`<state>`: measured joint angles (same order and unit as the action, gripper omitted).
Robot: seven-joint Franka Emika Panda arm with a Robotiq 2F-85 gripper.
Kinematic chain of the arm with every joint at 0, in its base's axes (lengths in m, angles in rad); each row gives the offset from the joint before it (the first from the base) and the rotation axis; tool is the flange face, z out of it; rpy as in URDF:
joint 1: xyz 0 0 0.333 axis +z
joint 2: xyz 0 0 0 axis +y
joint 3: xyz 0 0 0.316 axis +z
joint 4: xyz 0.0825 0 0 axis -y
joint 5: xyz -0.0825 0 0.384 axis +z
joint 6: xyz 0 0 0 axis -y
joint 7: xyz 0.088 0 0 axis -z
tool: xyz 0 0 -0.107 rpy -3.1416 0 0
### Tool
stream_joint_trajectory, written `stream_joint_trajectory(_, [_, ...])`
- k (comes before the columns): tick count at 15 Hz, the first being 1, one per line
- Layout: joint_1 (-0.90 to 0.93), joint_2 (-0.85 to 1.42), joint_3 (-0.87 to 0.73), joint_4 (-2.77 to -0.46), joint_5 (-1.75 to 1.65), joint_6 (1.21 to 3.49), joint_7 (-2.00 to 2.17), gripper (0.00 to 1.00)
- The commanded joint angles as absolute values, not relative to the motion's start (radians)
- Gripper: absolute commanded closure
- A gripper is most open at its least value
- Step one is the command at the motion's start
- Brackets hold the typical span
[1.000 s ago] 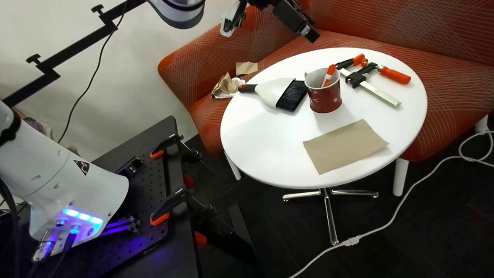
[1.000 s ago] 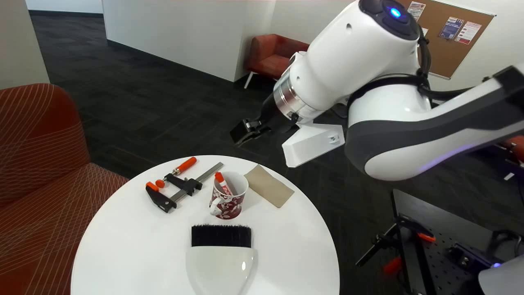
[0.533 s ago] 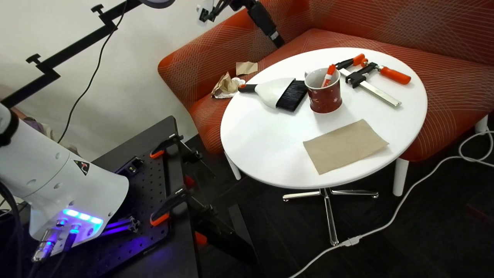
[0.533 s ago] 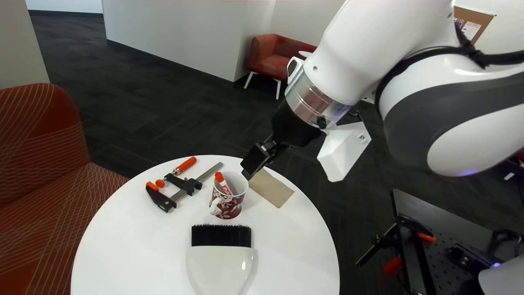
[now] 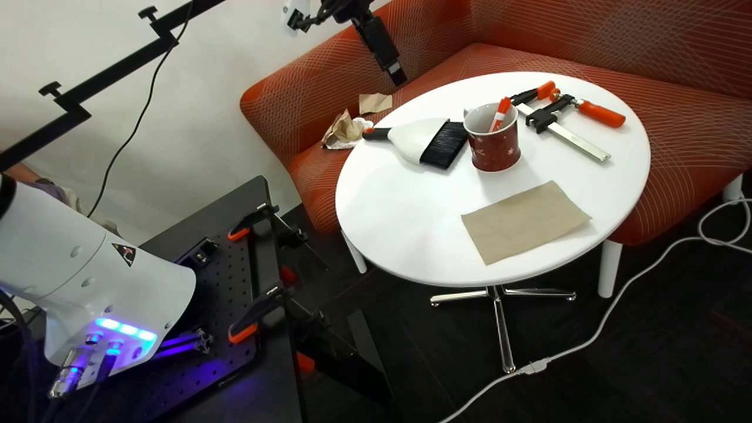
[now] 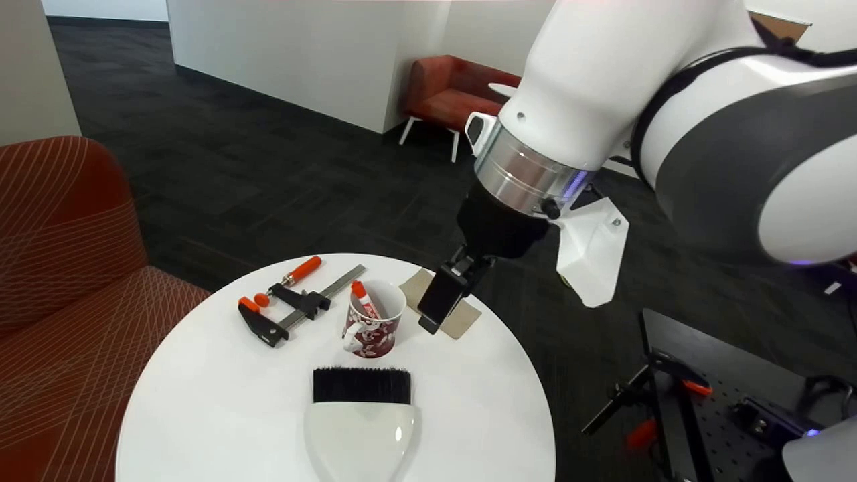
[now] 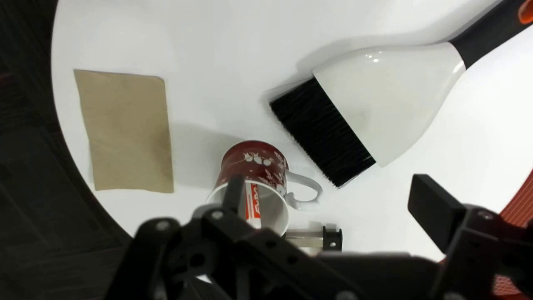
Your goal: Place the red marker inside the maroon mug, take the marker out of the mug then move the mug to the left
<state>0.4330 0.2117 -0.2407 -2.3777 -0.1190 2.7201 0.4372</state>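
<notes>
I see my jaws standing wide apart — the red marker (image 5: pixel 500 114) leans inside the maroon mug (image 5: pixel 496 150), upright on the table (image 5: pixel 405 217) near the brush (image 5: pixel 418 141)

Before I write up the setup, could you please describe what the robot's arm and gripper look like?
The arm is smooth, rounded and white, with a dark grey panel, black cabling and a silver collar. Its base carries a dark triangular mark and glowing blue lights. The gripper is black, with blocky fingers.
</notes>
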Motion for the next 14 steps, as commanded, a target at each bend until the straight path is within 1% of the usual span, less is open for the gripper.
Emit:
stream_joint_trajectory(1, [0.308,0.220,-0.130,-2.371,-0.133,2.692,0.401,0.00])
stream_joint_trajectory(9, [0.230,0.337,-0.118,-2.311,-0.188,2.806,0.411,0.00])
stream_joint_trajectory(14, [0.226,0.433,-0.135,-2.237,-0.181,2.855,0.389,0.00])
